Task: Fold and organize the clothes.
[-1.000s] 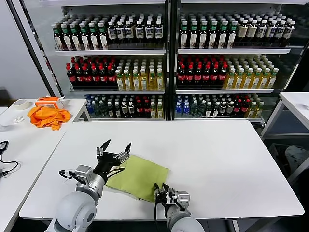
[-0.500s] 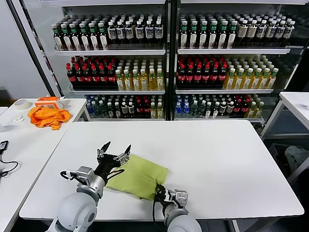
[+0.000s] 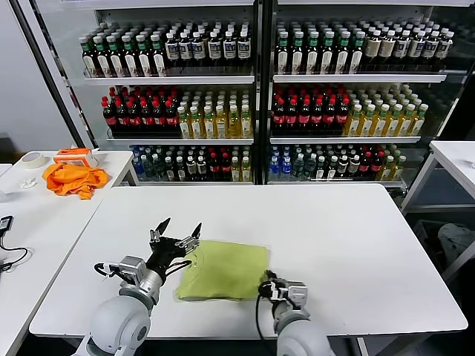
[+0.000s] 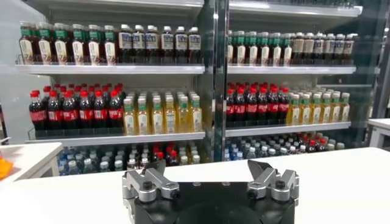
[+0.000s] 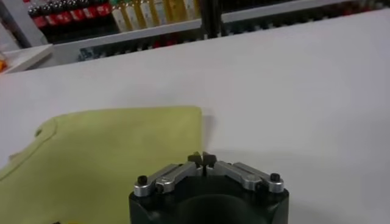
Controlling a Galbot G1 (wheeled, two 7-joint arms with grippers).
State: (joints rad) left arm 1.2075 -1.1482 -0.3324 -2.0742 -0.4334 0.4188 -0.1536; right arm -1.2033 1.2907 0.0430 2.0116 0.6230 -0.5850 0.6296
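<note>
The lime T-shirt (image 3: 223, 271) lies folded in a flat rectangle near the front of the white table (image 3: 334, 237). No print shows on it. My right gripper (image 3: 276, 285) is at the shirt's near right corner. In the right wrist view the shirt (image 5: 109, 158) reaches up to that gripper (image 5: 202, 159), whose jaws are closed at the cloth's edge. My left gripper (image 3: 178, 231) is open and empty, raised well above the shirt's left edge. In the left wrist view its fingers (image 4: 149, 182) stand wide apart and the shirt is out of view.
A bright orange garment (image 3: 73, 179), an orange box (image 3: 75, 155) and a tape roll (image 3: 31, 159) lie on a side table at the left. Shelves of bottles (image 3: 252, 104) stand behind the table. Another table's corner (image 3: 456, 159) shows at the right.
My right gripper moved right with the shirt's near edge. The shirt turned from a skewed lie to square with the table and shifted right. The left gripper barely moved.
</note>
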